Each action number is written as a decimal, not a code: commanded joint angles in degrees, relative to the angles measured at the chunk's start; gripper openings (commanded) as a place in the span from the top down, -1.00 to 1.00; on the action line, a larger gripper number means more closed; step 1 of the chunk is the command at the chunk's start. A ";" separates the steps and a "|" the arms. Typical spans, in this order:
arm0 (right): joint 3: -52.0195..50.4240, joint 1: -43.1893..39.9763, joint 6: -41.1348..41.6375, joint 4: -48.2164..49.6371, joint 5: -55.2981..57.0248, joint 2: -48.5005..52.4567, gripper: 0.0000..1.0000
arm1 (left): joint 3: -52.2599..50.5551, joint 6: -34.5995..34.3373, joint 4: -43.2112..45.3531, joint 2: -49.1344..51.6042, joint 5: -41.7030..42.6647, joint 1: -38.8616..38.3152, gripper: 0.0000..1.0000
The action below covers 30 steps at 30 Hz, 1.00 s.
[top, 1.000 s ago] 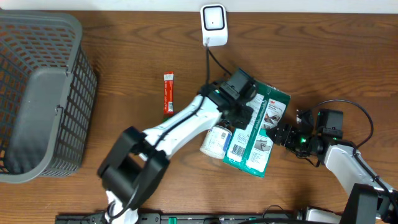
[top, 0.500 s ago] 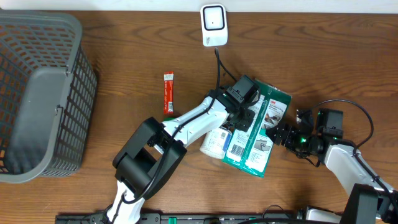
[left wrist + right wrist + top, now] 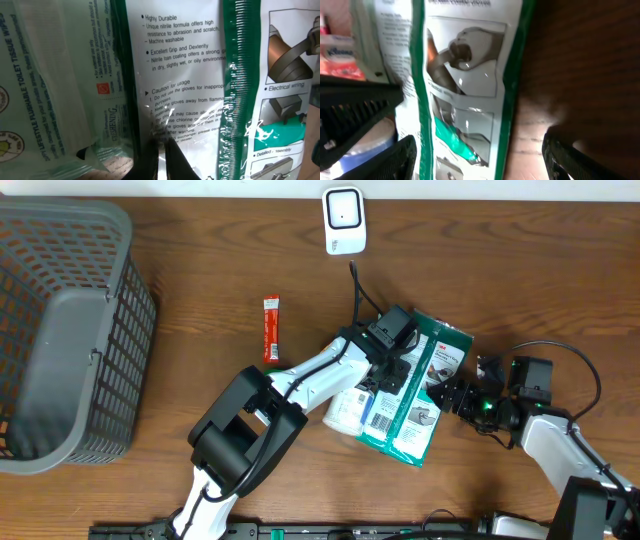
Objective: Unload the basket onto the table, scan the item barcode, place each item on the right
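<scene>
A green-and-white glove pack (image 3: 415,420) lies flat on the counter (image 3: 200,270), right of centre, its printed back facing up. The left claw (image 3: 161,147) is pressed together on the pack's left part, pinching its wrinkled clear film. Just beside the pack's right edge, the right claw (image 3: 452,395) is spread wide, one finger on either side of the green border in the wrist view and neither seen touching it. A white wipes pack (image 3: 345,410) lies against the glove pack's left side, partly tucked under it. Farther out, a red sachet (image 3: 271,330) lies to the left, a white scanner (image 3: 342,220) stands at the far edge, and a grey basket (image 3: 140,310) fills the far left.
</scene>
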 commanded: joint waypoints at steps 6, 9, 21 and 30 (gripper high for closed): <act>-5.79 -0.22 3.04 2.69 2.89 2.43 -0.53 | -0.07 0.92 -0.11 1.22 -0.94 -0.17 0.84; -6.67 0.02 3.67 3.61 2.73 2.43 -0.50 | -0.07 0.92 -0.09 1.20 -0.94 -0.17 0.84; -7.56 1.92 3.87 6.29 -0.13 2.43 -0.39 | -0.07 0.92 -0.09 1.22 -0.94 -0.35 0.84; -7.56 4.68 6.43 8.87 -0.11 2.43 -0.42 | -0.07 0.92 -0.13 1.20 -0.92 -0.35 0.85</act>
